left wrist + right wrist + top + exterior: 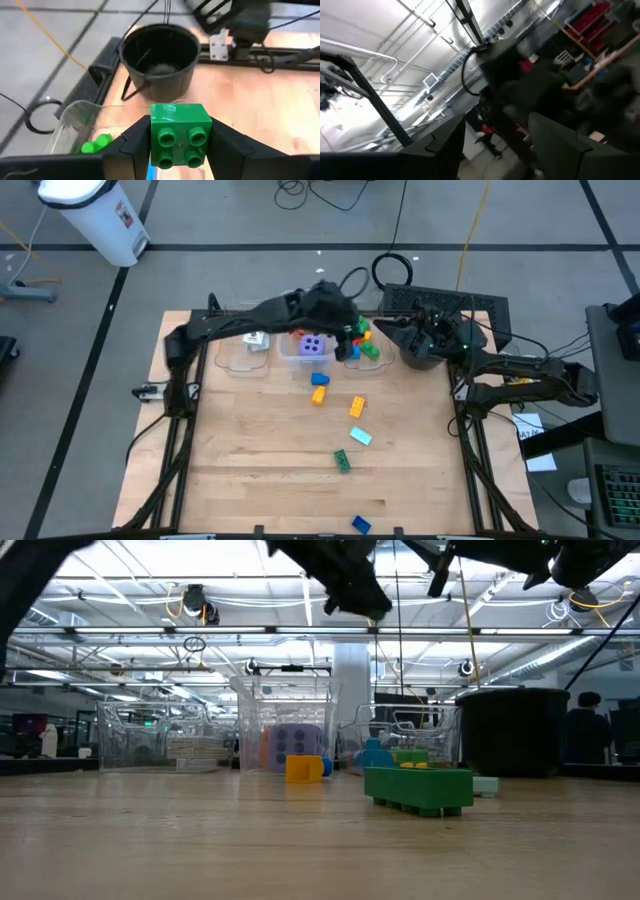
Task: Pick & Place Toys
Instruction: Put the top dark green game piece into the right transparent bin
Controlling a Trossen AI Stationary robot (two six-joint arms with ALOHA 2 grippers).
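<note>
My left gripper is shut on a green two-by-two brick above the right-hand clear bin, which holds green bricks. A purple die sits in the middle bin and white cards in the left bin. Loose on the table lie a blue brick, a yellow brick, another yellow brick, a pale blue piece, a long green brick and a blue brick. My right gripper is open and empty over the black pot, tipped up toward the ceiling. My left gripper pinches the green brick by two opposite side walls between its two fingers. The brick's studded top faces the wrist camera. It is lifted clear of the bin and the table.
Three clear bins stand in a row at the table's far side, with the black pot to their right. A keyboard-like black block lies behind the pot. In the low view the long green brick lies nearest.
</note>
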